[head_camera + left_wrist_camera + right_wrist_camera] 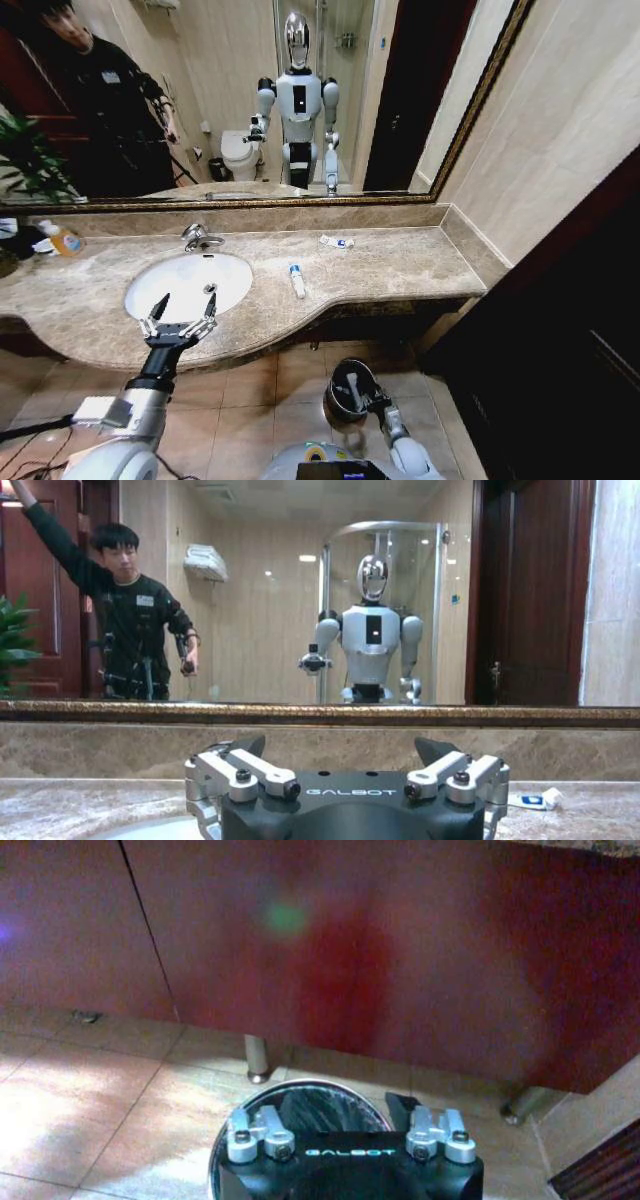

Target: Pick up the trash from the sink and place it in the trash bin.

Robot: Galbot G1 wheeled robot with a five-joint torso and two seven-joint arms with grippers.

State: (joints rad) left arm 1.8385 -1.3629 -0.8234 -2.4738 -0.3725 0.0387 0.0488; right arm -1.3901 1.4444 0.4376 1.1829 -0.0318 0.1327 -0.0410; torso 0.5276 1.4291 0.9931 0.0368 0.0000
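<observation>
Hovering at the front lip of the sink (160,272), the left gripper (185,305) has its fingers spread wide and holds nothing, its tips over the white bowl at about the basin's six o'clock. A white tube with a blue mark (297,281) lies on the marble counter (400,262) at roughly two o'clock from that gripper, well apart from it and just outside the bowl. A flat white packet (337,241) rests farther off in about the same direction, near the back ledge; the left wrist view shows it (534,799) low beside the gripper's (345,757) fingers. The right gripper (345,1114) hangs low over the trash bin (310,1102) on the tiled floor, fingers parted and empty, the bin's (352,392) shiny rim directly beneath.
</observation>
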